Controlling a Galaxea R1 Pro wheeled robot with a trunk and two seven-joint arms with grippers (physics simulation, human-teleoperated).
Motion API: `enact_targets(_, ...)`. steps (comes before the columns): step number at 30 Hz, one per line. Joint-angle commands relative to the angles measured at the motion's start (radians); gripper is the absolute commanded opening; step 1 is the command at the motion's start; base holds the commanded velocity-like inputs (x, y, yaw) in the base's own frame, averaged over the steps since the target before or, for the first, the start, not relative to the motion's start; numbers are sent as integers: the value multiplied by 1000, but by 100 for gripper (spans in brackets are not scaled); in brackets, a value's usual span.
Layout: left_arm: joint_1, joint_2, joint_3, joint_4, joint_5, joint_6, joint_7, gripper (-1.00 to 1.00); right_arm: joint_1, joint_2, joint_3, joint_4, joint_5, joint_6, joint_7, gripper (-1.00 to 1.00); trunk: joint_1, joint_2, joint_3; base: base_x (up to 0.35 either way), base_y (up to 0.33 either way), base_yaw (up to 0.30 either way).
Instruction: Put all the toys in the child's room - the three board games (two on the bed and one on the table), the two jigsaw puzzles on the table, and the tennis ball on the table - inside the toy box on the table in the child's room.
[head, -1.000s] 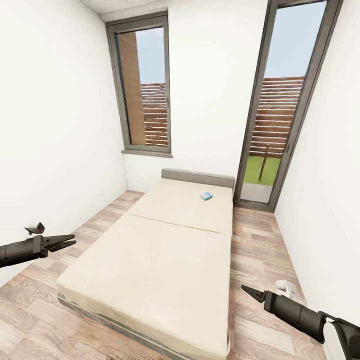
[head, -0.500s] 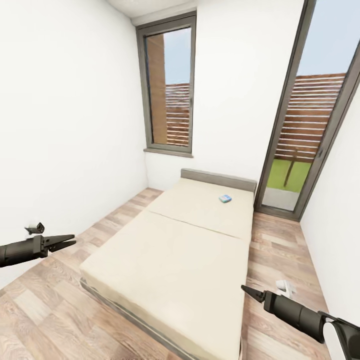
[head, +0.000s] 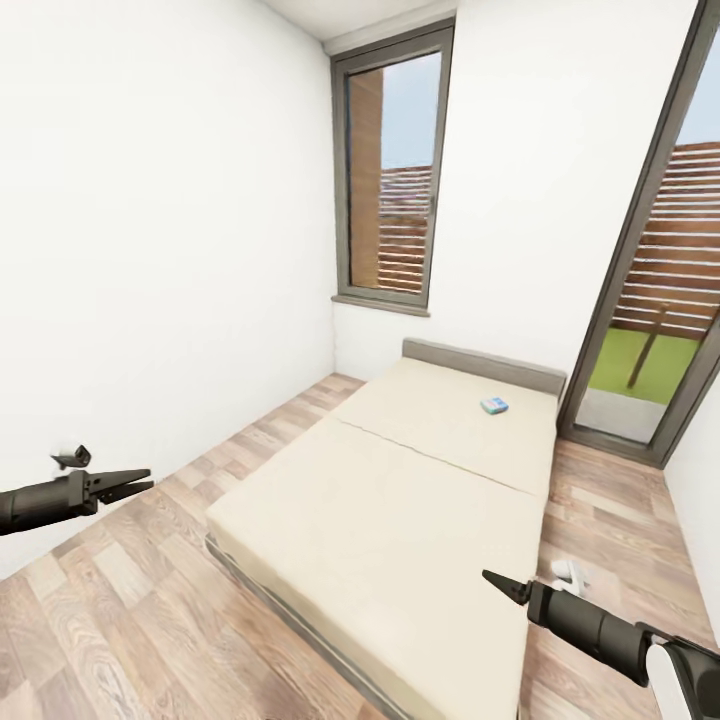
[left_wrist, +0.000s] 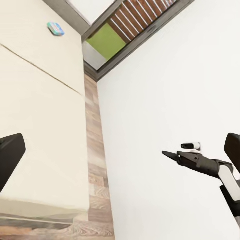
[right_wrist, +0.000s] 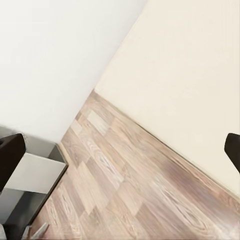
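Note:
One small blue board game (head: 494, 405) lies on the far half of the beige bed (head: 400, 500), close to the grey headboard; the left wrist view shows the same board game (left_wrist: 55, 28) on the bed (left_wrist: 35, 125). My left gripper (head: 150, 479) hangs open over the wood floor, left of the bed and far from the game. Above the bed's near right corner my right gripper (head: 490, 578) is open and holds nothing; that right gripper (left_wrist: 167, 154) also appears against the white wall. The table, toy box, jigsaw puzzles and tennis ball are out of view.
White walls close the room on the left and behind the bed. A tall grey-framed window (head: 390, 170) and a glass door (head: 650, 330) stand behind the headboard. Plank floor (head: 150, 600) runs along the bed's left side. A grey and white boxy shape (right_wrist: 30, 180) sits by the floor.
The whole picture has shifted: the camera has turned left, so the bed and windows now sit further right. Both arms keep their places in the view, and the game has not moved on the bed.

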Motion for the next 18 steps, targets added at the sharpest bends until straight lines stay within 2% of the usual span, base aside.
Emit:
enact_targets(1,-1,-1,0,0,-1,11,-4,100,-1,0,-1,-1,0,5,4,100,1,-2,-2,0,0,291)
enact_targets(18,-1,-7,0,0,-1,11,-4,100,-1,0,-1,-1,0,4,6,100,1,-2,-2,-9,0,291)
